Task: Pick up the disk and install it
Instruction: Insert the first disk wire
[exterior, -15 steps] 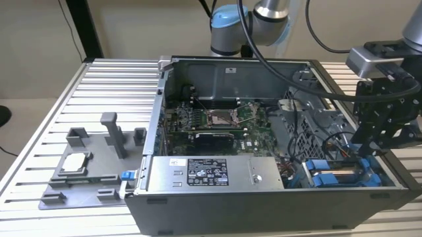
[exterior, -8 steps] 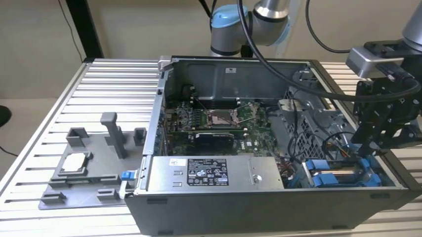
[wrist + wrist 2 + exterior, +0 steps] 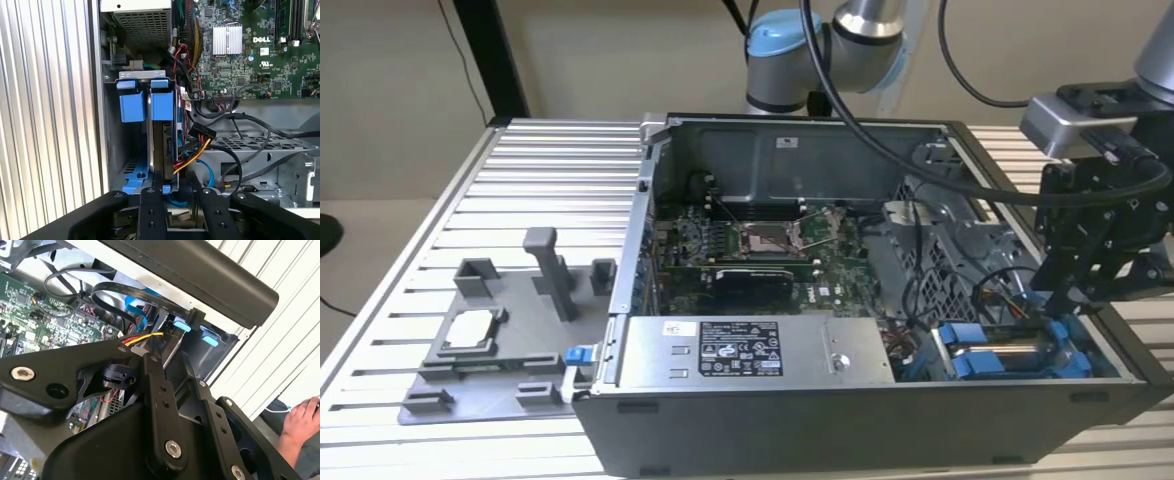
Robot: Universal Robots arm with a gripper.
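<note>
The gripper point(image 3: 1078, 300), a black linkage of flat matte bars pinned with bright round rivets, is reaching down into the drive bay at the corner of the open computer case point(image 3: 854, 420) on the exterior view's right. In the first wrist view its fingers point(image 3: 150, 207) are sitting on either side of the disk point(image 3: 161, 145), though any contact would be hidden under the bars, so I cannot tell whether they are clamping it.

The disk is standing on edge in the bay: a thin slab with a dull silver edge, framed by its glossy bright blue plastic carrier (blocky tabs at the far end). Just beside it, a second blue carrier point(image 3: 131, 102) is sitting in the neighbouring slot. A bundle of yellow, red and black wires point(image 3: 192, 155) is running to the disk's side.

The case is resting on a ribbed aluminium table point(image 3: 520, 180). Nearby, a grey plastic fixture point(image 3: 500, 345) is holding a small flat silver chip point(image 3: 470, 330). In the second wrist view, a person's hand point(image 3: 302, 417) is resting beyond the table.
</note>
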